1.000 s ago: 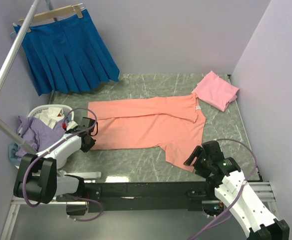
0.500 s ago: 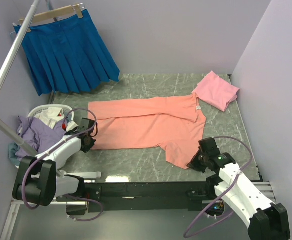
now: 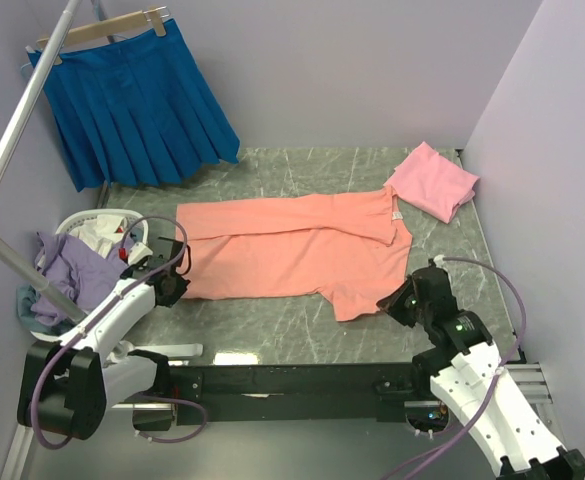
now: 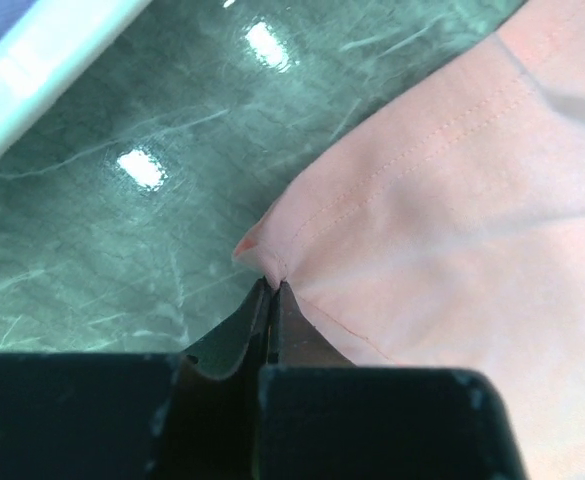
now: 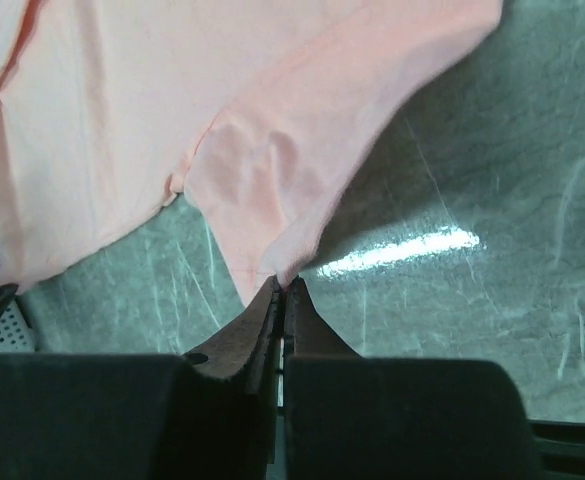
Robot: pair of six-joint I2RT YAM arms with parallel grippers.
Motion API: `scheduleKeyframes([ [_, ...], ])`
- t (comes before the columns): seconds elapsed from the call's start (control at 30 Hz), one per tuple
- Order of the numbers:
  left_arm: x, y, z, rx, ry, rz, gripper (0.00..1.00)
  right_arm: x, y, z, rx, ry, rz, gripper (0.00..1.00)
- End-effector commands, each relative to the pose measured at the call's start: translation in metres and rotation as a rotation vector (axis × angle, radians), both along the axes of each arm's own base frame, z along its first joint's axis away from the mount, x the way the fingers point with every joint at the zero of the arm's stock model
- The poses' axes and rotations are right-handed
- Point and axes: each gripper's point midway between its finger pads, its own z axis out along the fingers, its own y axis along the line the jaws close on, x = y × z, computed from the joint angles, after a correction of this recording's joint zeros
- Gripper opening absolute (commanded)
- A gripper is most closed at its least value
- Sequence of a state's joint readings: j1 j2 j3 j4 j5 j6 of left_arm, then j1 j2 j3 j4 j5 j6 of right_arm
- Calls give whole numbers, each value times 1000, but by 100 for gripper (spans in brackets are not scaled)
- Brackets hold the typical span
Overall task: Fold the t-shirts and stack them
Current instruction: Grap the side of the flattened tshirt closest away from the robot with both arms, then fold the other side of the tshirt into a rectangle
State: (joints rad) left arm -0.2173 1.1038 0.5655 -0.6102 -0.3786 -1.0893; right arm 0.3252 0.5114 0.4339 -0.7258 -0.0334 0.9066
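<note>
On the green marbled tabletop [image 3: 272,330], the salmon-orange cotton t-shirt [image 3: 302,250] is spread flat. Its near-left hem corner is now pinched by the left gripper [image 4: 272,288] and its near sleeve tip by the right gripper [image 5: 284,288]; both jaw pairs, parted a second ago, are clenched on cloth. A lift for folding is judged ready. The folded light-pink t-shirt [image 3: 434,180] is seen at the far right corner.

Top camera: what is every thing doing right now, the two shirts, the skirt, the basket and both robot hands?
salmon-orange t-shirt: spread out flat, only partly folded.
pink t-shirt: folded up, lying at the far right corner.
blue skirt: hanging up.
basket: holds a heap of clothes.
left gripper: shut on a corner of the salmon-orange t-shirt.
right gripper: shut on another tip of the salmon-orange t-shirt.
</note>
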Motion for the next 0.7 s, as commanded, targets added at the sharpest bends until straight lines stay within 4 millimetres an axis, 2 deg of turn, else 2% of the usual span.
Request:
scheduleKeyframes([
  [0.0,10,-4,20,-13,-32,-18,1,25,-1,27,-41,-93,4,0],
  [0.2,18,2,24,40,-4,-20,1,59,-5,55,-119,-171,-5,0],
  [0.33,26,9,33,83,1,-10,1,78,-18,73,-200,-217,-60,0],
  [0.43,33,11,36,88,-3,-12,1,91,-20,85,-231,-252,-66,0],
  [0.67,61,22,42,126,-10,-6,1,124,-9,89,-249,-273,-21,0],
])
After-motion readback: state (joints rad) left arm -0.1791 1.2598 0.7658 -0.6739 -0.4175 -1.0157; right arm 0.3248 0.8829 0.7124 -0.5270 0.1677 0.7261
